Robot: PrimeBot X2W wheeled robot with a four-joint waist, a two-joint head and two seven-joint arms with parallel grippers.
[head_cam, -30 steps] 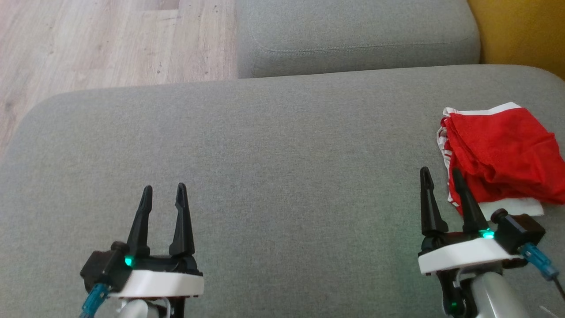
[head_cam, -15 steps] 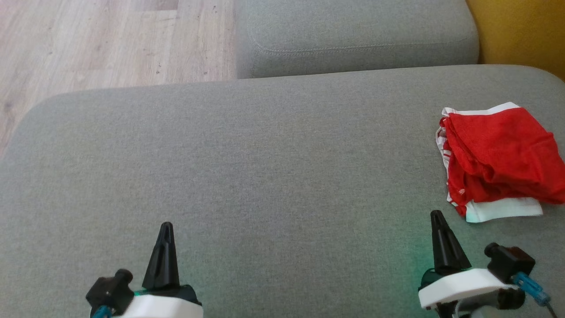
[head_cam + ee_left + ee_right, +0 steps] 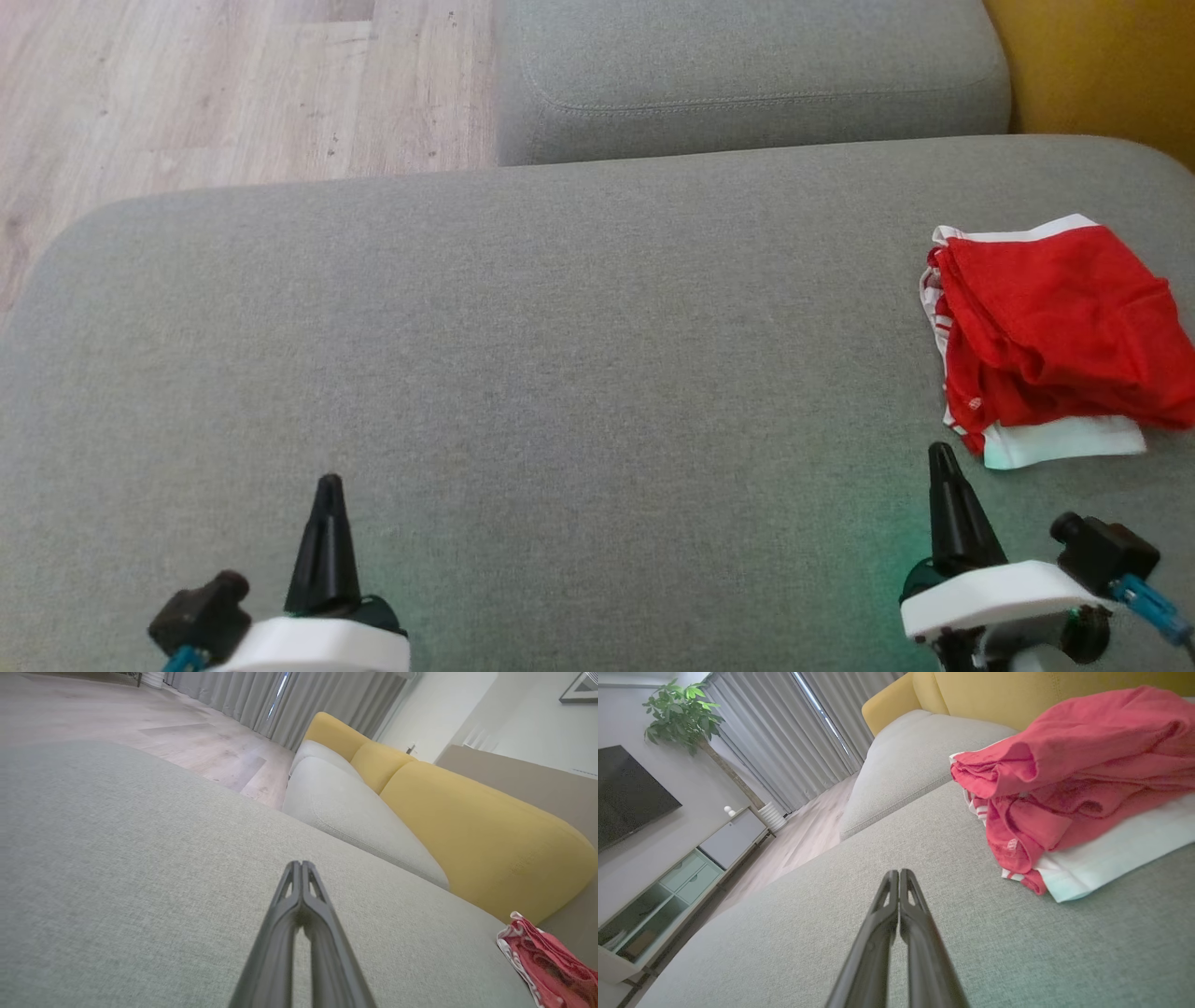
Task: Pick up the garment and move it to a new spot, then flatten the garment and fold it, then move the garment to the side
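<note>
Left fingers (image 3: 327,541) pressed together, nothing between them, low at the near left of the grey sofa seat (image 3: 560,355). Right fingers (image 3: 952,523) also pressed together and empty, tip pointing past the left of the garment's near corner, apart from it.

Red garment (image 3: 1055,327) lies bunched at the far right of the seat, partly cut by the head view's edge, well apart from the left fingers. It is loosely doubled over, with a white band (image 3: 1064,443) sticking out underneath on the near side and striped white trim along the left edge.

Handling, as a judgement: thin, light, floppy fabric, looks like sportswear mesh. It will sag and unfold when lifted, and the layers may separate. Not fragile and not slippery on this woven upholstery. Best hold is probably the near white band or the left trimmed edge, pinching all layers; a pinch on the top red fold alone would likely peel off one layer.

Writing: a small white mark on the red near the lower left corner (image 3: 1011,844), too small to read. No legible brand.
</note>
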